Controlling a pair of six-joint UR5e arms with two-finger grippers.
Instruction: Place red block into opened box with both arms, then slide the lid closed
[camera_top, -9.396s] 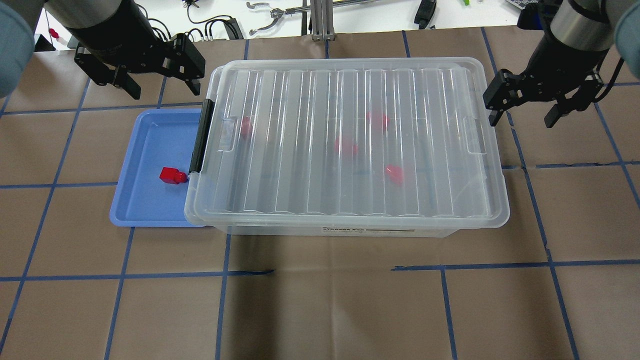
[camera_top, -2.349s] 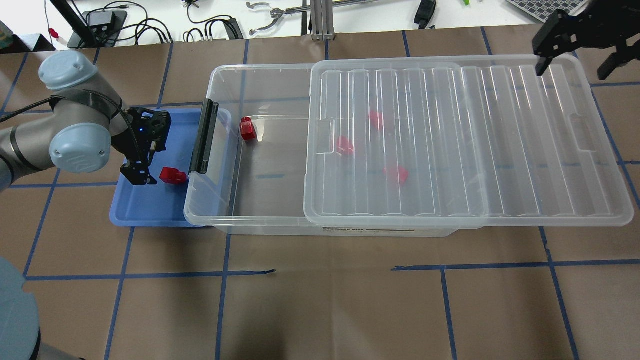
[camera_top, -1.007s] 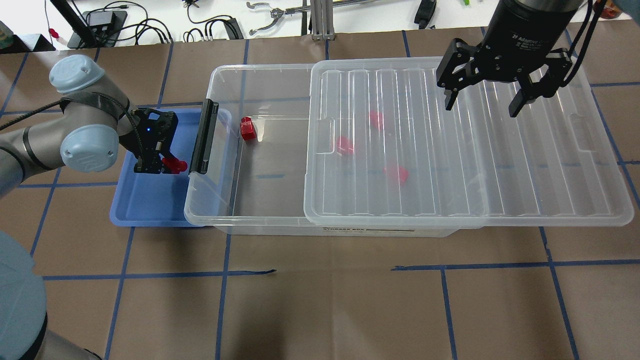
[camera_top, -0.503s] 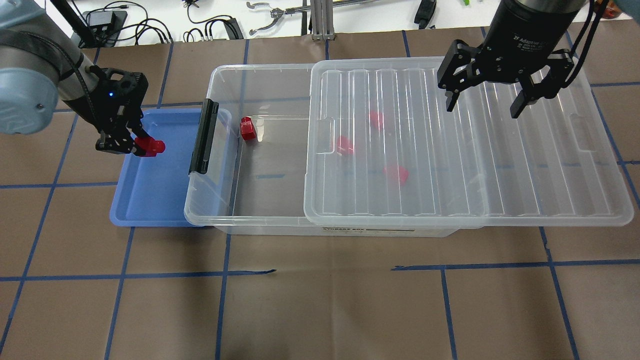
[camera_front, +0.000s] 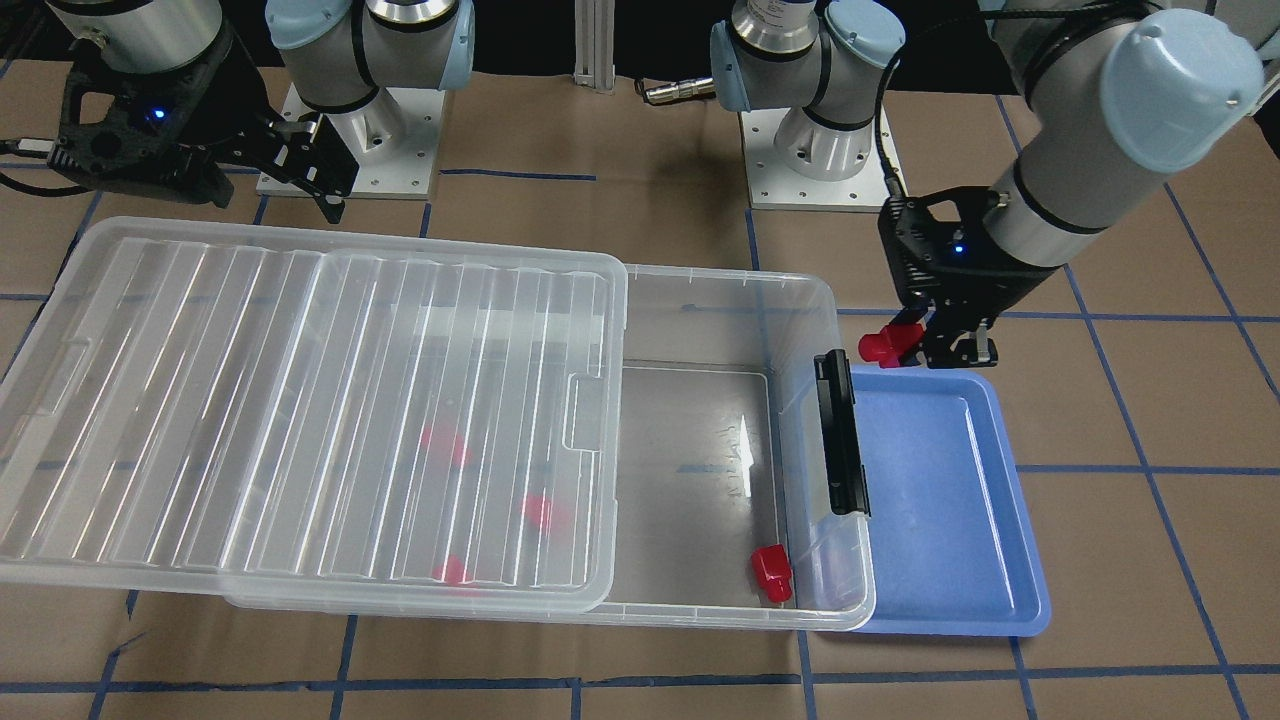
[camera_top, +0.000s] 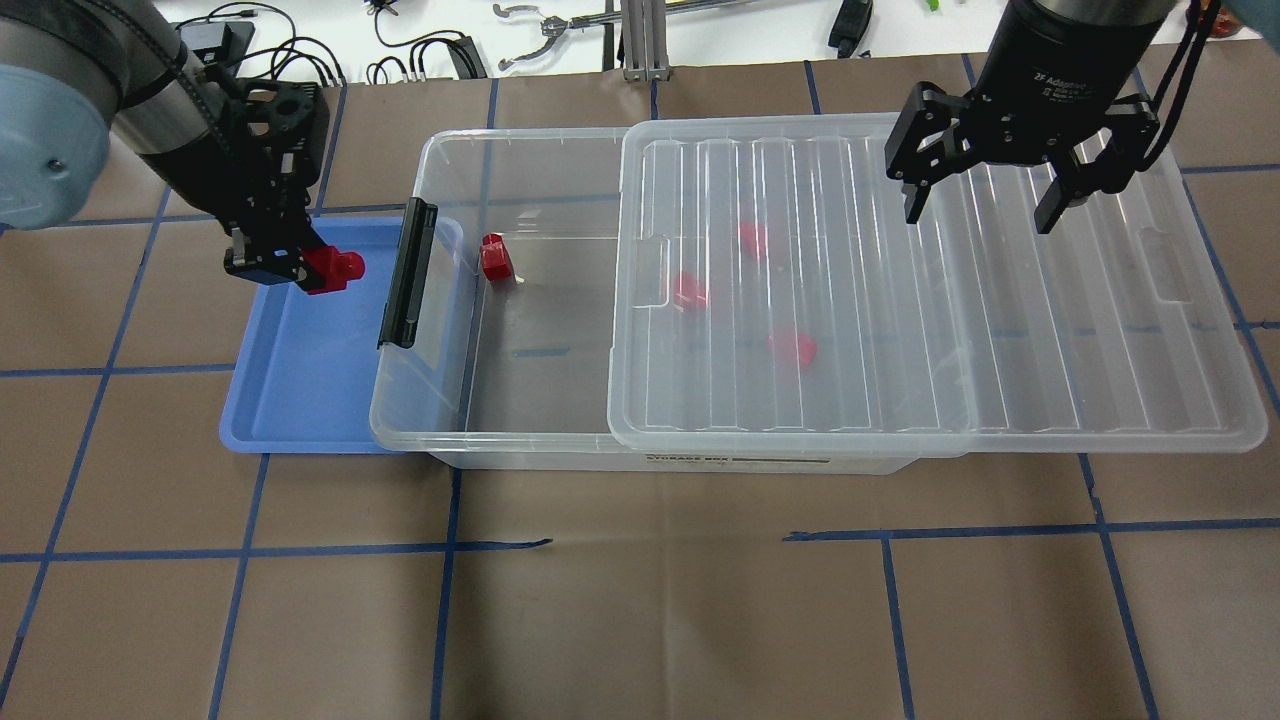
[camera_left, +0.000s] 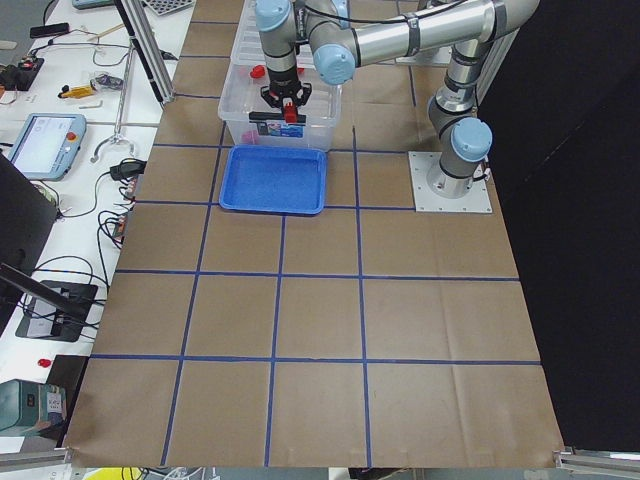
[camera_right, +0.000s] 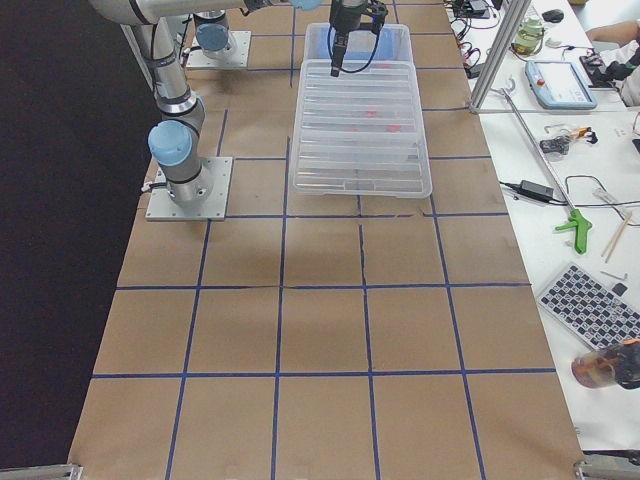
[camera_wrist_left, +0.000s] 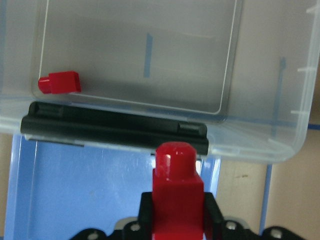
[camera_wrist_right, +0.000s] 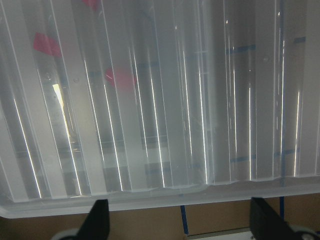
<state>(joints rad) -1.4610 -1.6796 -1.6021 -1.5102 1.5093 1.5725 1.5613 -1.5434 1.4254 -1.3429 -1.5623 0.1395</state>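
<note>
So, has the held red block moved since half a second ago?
Yes. In the overhead view the red block moved right, closer to the black bar.

On black wrist body above right gripper (camera_top: 978, 220), overhead view: "2F Adaptive…" in white print, end of line lost round the curve; smaller 2nd line below, too small to read. On front wall of box (camera_top: 540, 460), along narrow label strip (camera_top: 735, 461): "STORAGE BOX" in dark caps at strip's left end; remainder of strip just a dark bar w/ print too fine to make out. On tablet screen (camera_left: 45, 140) beside worktop, left side view: illegible.
</note>
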